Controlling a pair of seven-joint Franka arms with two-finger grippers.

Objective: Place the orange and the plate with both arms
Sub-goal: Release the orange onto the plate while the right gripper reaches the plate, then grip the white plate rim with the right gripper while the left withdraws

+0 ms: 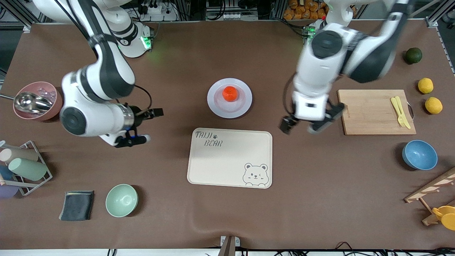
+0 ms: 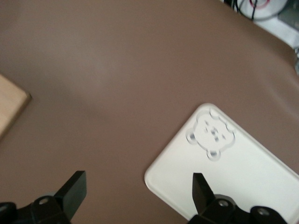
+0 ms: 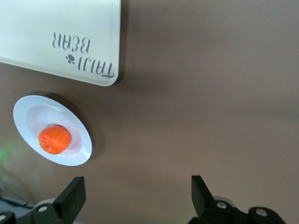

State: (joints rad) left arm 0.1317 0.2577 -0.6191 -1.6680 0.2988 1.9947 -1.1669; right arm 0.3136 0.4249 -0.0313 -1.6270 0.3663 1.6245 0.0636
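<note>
The orange (image 1: 230, 93) sits in the middle of the pale plate (image 1: 214, 105), which rests on the table farther from the front camera than the cream bear tray (image 1: 227, 167). My right gripper (image 1: 150, 125) is open and empty over bare table, beside the tray toward the right arm's end. Its wrist view shows the orange (image 3: 54, 139) on the plate (image 3: 27, 108), apart from the right gripper (image 3: 138, 196). My left gripper (image 1: 302, 127) is open and empty over bare table between the plate and the cutting board. The left wrist view shows the left gripper (image 2: 139, 191) by the tray's corner (image 2: 252, 172).
A wooden cutting board (image 1: 369, 112) with yellow cutlery (image 1: 400, 112), two lemons (image 1: 425, 85), a dark green fruit (image 1: 413, 55) and a blue bowl (image 1: 419, 154) lie toward the left arm's end. A pink bowl (image 1: 53, 93), cup rack (image 1: 25, 167), dark cloth (image 1: 77, 205) and green bowl (image 1: 121, 200) lie toward the right arm's end.
</note>
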